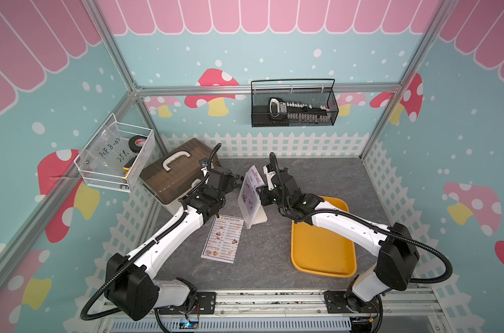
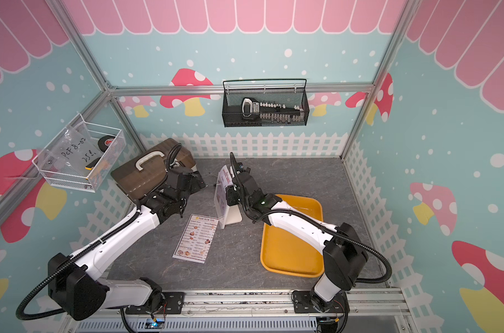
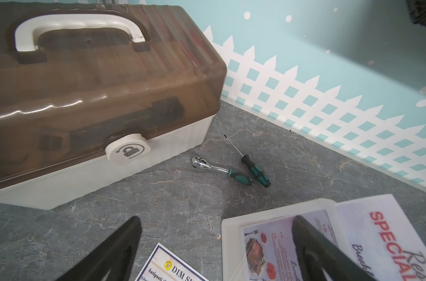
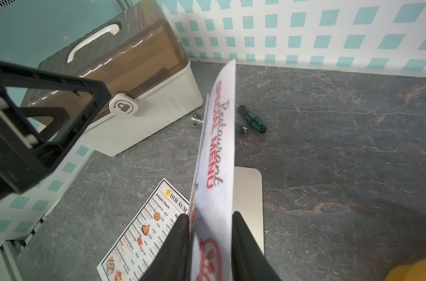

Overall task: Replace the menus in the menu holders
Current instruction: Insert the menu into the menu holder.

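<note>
SPECIAL MENU sheet (image 4: 217, 146) pokes out of menu holder (image 1: 259, 217), half-seated; right fingers (image 4: 178, 243) parted astride it (letting go, I'd guess); left fingers (image 3: 114, 250) spread wide, empty.

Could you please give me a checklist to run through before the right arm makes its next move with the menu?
1. Menu holder upright on its foot: ok.
2. SPECIAL MENU sheet fully down in the holder: not ok, its top part stands out above the holder.
3. Right gripper jaws apart, one on each side of the sheet: ok.
4. Left gripper open, holding nothing: ok.
5. DIM SUM INN menu out of the holder, flat on the table: ok.
6. Sheet's lower edge seated at the holder's bottom: cannot tell.
</note>
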Motion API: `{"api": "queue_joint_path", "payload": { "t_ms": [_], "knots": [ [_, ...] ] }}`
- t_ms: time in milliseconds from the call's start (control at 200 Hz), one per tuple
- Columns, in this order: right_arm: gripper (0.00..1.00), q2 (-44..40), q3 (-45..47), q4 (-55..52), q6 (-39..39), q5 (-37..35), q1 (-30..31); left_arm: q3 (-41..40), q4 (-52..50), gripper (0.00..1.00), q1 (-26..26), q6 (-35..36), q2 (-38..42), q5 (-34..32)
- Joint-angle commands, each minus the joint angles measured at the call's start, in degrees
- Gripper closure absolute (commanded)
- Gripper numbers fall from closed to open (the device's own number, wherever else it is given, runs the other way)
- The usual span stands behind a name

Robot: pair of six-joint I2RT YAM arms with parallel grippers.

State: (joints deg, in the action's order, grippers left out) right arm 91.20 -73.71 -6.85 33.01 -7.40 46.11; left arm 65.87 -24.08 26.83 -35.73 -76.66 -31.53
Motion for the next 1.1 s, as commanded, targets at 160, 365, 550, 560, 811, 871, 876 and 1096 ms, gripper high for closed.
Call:
{"api": "queue_joint_path", "payload": {
  "t_ms": [160, 365, 550, 560, 811, 871, 876, 1096],
  "knots": [
    [0.71, -1.02, -3.67, -0.20, -0.15, 2.49, -0.35, 1.60, -0.70, 0.03, 0.42, 0.52, 0.46, -1.51],
    [0.80, -0.98, -3.37, -0.91, 0.03, 2.30, -0.40, 2.19, -0.89, 0.03, 0.48, 0.92, 0.36, -1.69],
    [0.94, 0.28, -3.00, -1.00, 1.15, 2.98, -0.49, 2.35, -0.93, 0.03, 0.50, 1.02, 0.26, -1.69],
    [0.94, 0.36, -3.01, -1.02, 1.17, 3.04, -0.49, 2.38, -0.90, 0.03, 0.50, 1.01, 0.28, -1.69],
    [0.95, 2.22, -2.79, -0.78, 2.57, 5.63, -0.49, 2.43, -0.97, 0.03, 0.50, 1.18, 0.29, -1.91],
    [0.95, 2.23, -2.34, -0.65, 2.93, 5.74, -0.49, 2.51, -0.97, 0.03, 0.50, 1.18, 0.28, -1.96],
    [0.95, 2.27, -2.28, -0.63, 2.89, 5.73, -0.49, 2.51, -0.97, 0.03, 0.50, 1.18, 0.20, -1.96],
    [0.82, 1.80, -2.71, -1.58, 2.58, 4.78, -0.63, 2.55, -0.97, 0.03, 0.50, 1.10, -0.07, -1.87]
  ]
}}
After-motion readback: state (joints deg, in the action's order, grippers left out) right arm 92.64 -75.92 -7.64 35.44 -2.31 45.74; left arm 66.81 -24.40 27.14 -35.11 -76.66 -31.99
